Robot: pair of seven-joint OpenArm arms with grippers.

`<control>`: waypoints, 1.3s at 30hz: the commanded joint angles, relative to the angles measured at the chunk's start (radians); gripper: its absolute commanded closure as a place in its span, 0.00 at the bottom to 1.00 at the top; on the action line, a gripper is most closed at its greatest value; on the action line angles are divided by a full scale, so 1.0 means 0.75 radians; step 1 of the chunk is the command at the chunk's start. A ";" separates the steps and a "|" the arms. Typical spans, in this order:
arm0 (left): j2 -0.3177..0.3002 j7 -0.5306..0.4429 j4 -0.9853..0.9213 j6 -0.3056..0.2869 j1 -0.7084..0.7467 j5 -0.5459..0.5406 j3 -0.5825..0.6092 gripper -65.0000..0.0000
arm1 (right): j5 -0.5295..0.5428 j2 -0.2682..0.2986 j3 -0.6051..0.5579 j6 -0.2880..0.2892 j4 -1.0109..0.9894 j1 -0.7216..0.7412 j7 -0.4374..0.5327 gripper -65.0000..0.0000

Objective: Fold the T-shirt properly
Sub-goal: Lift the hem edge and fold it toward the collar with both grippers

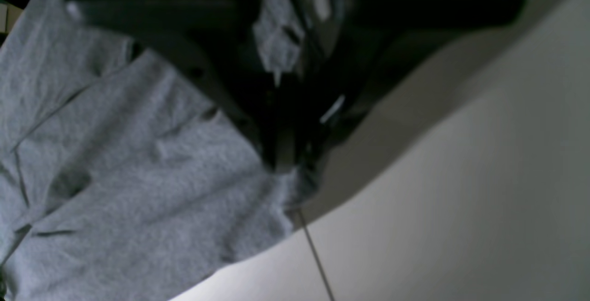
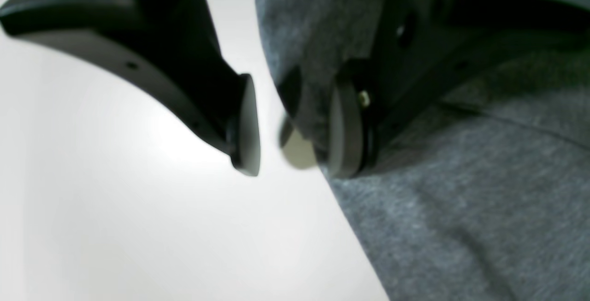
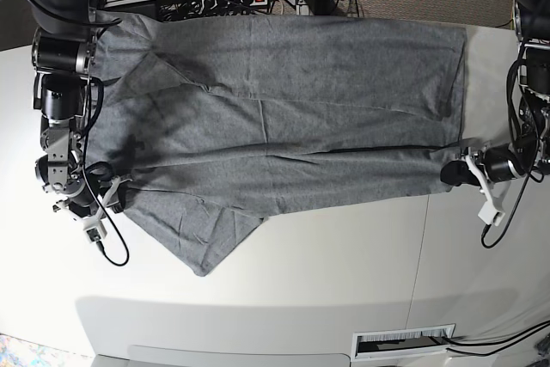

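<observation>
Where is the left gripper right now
In the base view the left gripper is at the right side of the white table, shut on the near right corner of the T-shirt, opposite the right gripper.

The T-shirt (image 3: 284, 118) is plain heather-grey with no print. It lies spread across the white table, long side running left to right in the base view. Its near long edge is folded over onto the body, making a doubled band along the front. One sleeve sticks out toward the front at the left end. Soft wrinkles cross the fabric there.
</observation>
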 commanded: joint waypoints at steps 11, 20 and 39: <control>-0.033 -0.025 0.018 -0.007 -0.037 -0.024 -0.010 1.00 | 0.028 0.020 0.003 0.004 0.011 0.018 -0.106 1.00; -0.033 -0.040 0.018 -0.007 -0.040 -0.023 -0.010 1.00 | 0.191 0.024 0.003 0.005 0.172 0.018 -0.259 1.00; -0.036 -0.185 0.022 -0.007 -0.202 0.105 -0.010 1.00 | 0.422 0.026 0.003 0.028 0.418 0.019 -0.408 1.00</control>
